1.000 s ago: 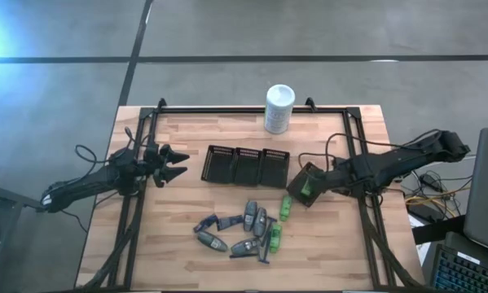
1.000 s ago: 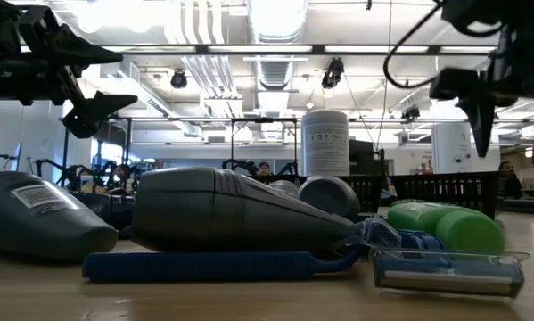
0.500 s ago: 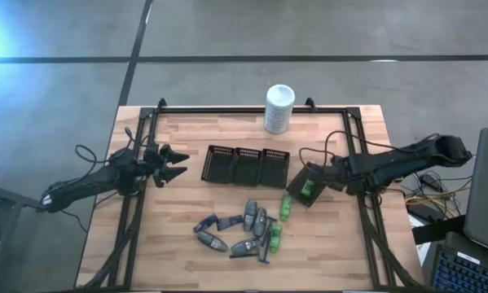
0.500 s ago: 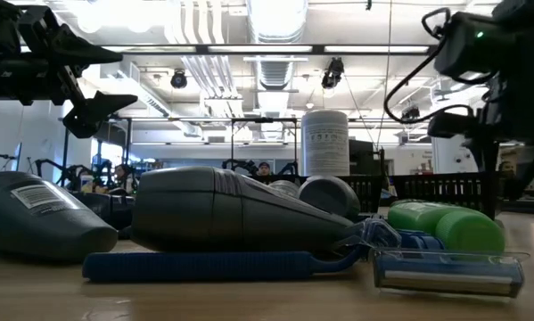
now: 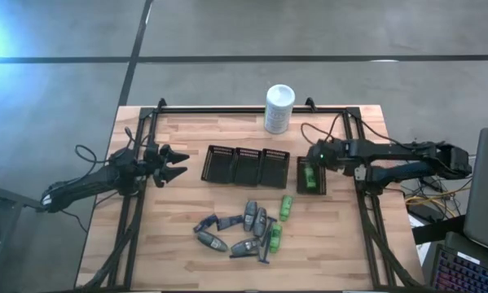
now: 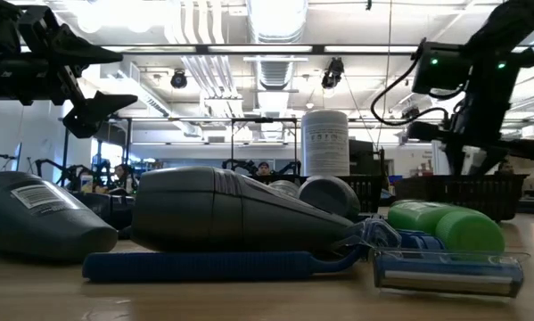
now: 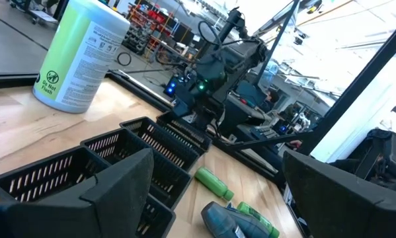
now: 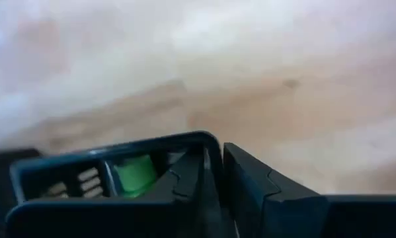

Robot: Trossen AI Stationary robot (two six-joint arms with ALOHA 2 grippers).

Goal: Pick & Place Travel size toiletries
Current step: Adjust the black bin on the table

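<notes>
The travel size toiletries point(image 5: 244, 228), grey tubes, green bottles and blue-ended sticks, lie in a loose heap on the wood near the table's front. One green bottle point(image 5: 286, 207) lies apart, right of the heap. A single black mesh bin point(image 5: 309, 175) sits just right of the three-part black mesh tray point(image 5: 245, 165), with a green bottle point(image 8: 135, 173) inside. My right gripper point(image 5: 317, 155) is shut on that bin. My left gripper point(image 5: 172, 165) hovers open left of the tray, holding nothing. My right gripper pinches the bin's wall near a top corner point(image 8: 214, 155), one finger point(image 8: 188, 182) inside the bin and the other outside. The fingers come from the table's right, slanting down. The bin stands upright beside the tray; I cannot tell whether its base is on the table.
A large white canister point(image 5: 279, 108) stands at the far edge behind the tray. A black frame rail point(image 5: 252, 110) runs round the table. Cables point(image 5: 333, 134) trail along my right arm. Bare wood lies at the near left and near right.
My right gripper has gone toward the table's far edge and turned, with its arm swinging round. The single bin, slanted before and nearer the heap, now stands square to the tray's right end.
</notes>
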